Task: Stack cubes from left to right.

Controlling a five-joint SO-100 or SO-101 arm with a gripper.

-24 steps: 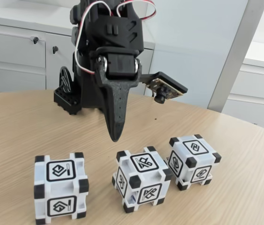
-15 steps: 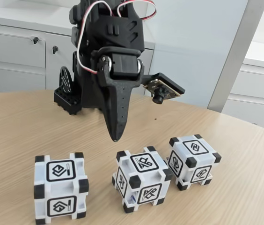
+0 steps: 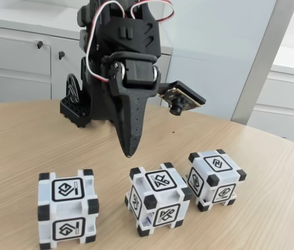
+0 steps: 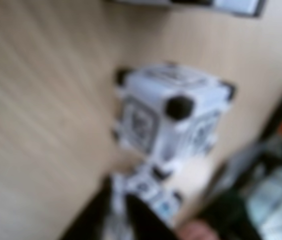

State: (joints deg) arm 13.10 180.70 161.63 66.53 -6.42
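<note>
Near the bottom edge of the fixed view, three white cubes with black corners in a row on the pale wood bench [image 3: 22, 146]. Left cube [image 3: 67, 209] at lower left, standing square, well apart from the other two. Middle cube [image 3: 158, 198] at bottom center, turned a bit so one corner points forward. Right cube [image 3: 215, 178] just beside the middle one, a little farther back and also turned; cannot tell whether the two touch. A different black-framed sign on each cube.

Above and behind the row, jaws [image 3: 129, 152] hanging over the bench, tip pointing down at a slant into the gap between left cube and middle cube, not touching either. Pressed together into one black spike, nothing held.

Higher up, a black arm [image 3: 121, 47] with red and white wires [image 3: 97, 31], and a small camera [image 3: 181, 101] sticking out to the right in this view. Farther back, white cabinets [image 3: 16, 57] with round locks along the upper left, more cabinets at upper right.

In the blurry wrist view, one cube [image 4: 168, 115] in the middle of the frame on the wood, with a second cube [image 4: 151, 192] below it near the bottom edge. Dark jaw tips at bottom center, too blurred to read.
</note>
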